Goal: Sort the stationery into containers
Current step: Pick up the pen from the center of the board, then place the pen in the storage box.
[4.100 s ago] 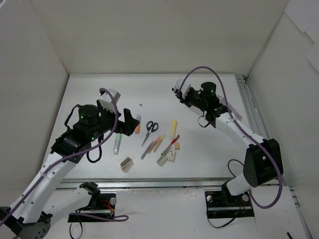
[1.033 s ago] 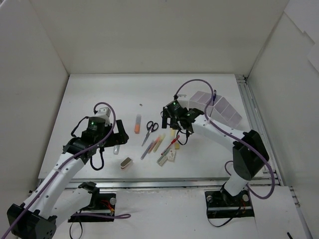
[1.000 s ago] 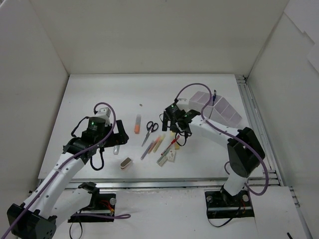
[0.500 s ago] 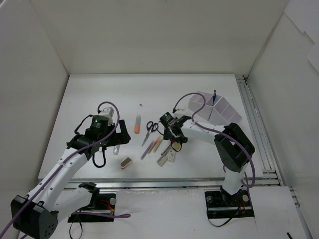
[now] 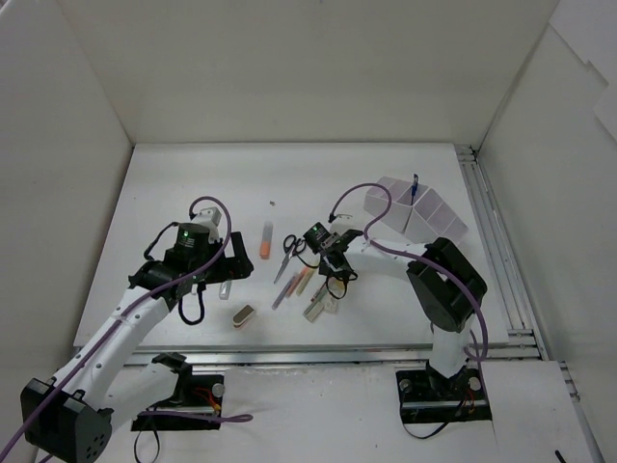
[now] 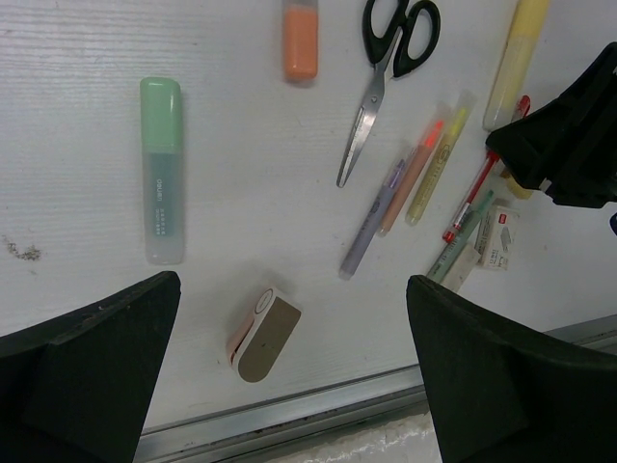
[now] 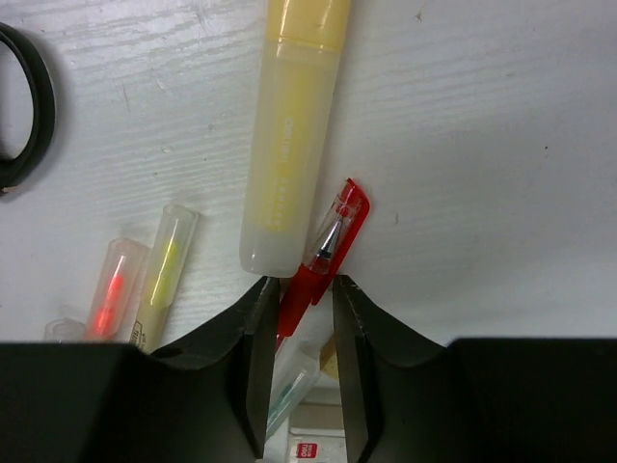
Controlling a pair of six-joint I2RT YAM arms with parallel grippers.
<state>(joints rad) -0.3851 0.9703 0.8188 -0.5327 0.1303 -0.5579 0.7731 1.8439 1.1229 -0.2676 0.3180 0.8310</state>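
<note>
Well, my right tool (image 7: pixel 299 289) is down on the bench (image 5: pixel 174 183), a little right of the scissors (image 6: pixel 386 68). Its fingers (image 7: pixel 253 328) are drawn in narrow on either side of the red pen (image 7: pixel 323 253). I cannot tell whether they press it yet. That pen is slim, with a clear barrel, a red clip and a red grip, and it lies flat, touching the fat yellow marker (image 7: pixel 289 135). Two thin capped pens, one orange (image 7: pixel 111 285) and one yellow (image 7: pixel 166 265), lie just right of the scissors' blades. My left tool (image 6: pixel 289 285) hangs wide open and holds nothing, left of the scissors, over the pale-green marker (image 6: pixel 162 169) and the small felt-faced block (image 6: pixel 265 336). The white tray (image 5: pixel 424 217) sits well right of the scissors.
</note>
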